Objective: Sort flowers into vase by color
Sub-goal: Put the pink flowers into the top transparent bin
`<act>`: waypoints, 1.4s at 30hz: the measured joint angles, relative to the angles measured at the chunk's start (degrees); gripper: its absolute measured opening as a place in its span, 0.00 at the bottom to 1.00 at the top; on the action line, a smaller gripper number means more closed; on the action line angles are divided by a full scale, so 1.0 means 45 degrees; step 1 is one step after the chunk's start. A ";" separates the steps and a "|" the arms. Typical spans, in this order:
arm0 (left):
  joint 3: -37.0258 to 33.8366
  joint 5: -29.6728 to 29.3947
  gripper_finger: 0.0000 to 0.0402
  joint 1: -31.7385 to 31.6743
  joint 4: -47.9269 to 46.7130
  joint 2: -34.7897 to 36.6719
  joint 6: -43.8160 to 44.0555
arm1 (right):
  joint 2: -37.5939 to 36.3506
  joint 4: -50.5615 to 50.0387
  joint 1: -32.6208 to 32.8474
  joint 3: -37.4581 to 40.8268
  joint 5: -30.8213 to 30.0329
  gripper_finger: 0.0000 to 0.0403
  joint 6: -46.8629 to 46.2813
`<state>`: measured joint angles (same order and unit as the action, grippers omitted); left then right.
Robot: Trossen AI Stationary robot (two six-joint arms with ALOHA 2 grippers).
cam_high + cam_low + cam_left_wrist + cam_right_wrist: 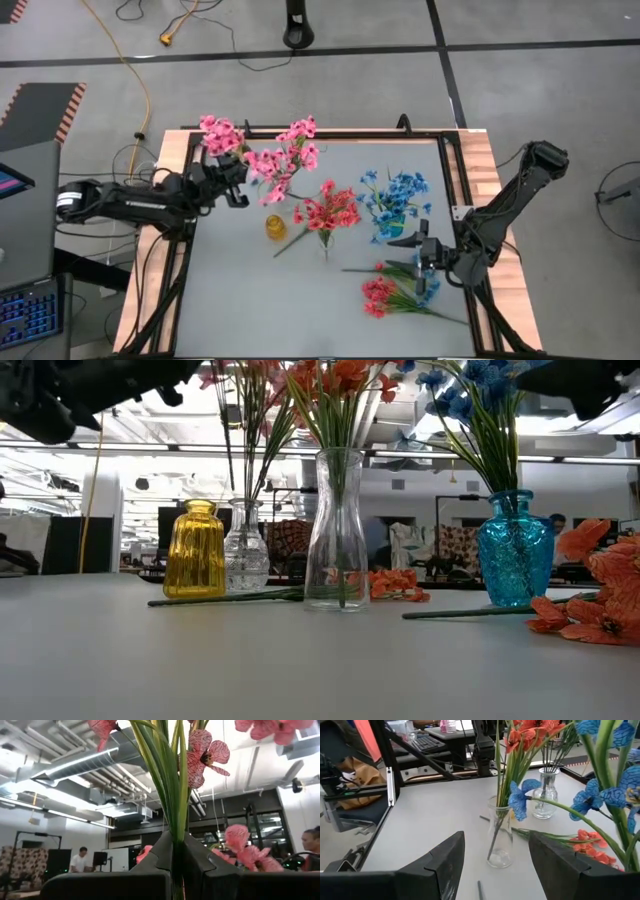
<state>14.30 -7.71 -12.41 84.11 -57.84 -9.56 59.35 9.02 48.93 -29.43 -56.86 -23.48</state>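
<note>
Gripping upright pink flowers [176,795], left hand [175,860].

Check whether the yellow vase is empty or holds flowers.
Empty. The low view shows the yellow vase upright with no stems rising from its mouth; a loose stem lies on the table before it.
</note>
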 joint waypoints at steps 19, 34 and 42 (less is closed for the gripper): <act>0.0002 -0.0310 0.08 -0.0210 0.0915 -0.2962 0.0502 | 0.0000 0.0005 0.0005 0.0000 0.0005 0.62 -0.0002; 0.0007 -0.1424 0.30 -0.0006 -0.0585 -0.2973 0.0995 | 0.0000 0.0004 0.0005 0.0000 0.0010 0.62 -0.0007; 0.0012 -0.2759 0.48 0.0391 -0.2621 -0.2692 0.0616 | -0.0001 0.0005 0.0008 0.0000 0.0010 0.62 -0.0007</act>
<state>14.35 -20.12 -10.65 72.32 -69.96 -6.79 59.35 9.04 48.96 -29.43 -56.82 -23.51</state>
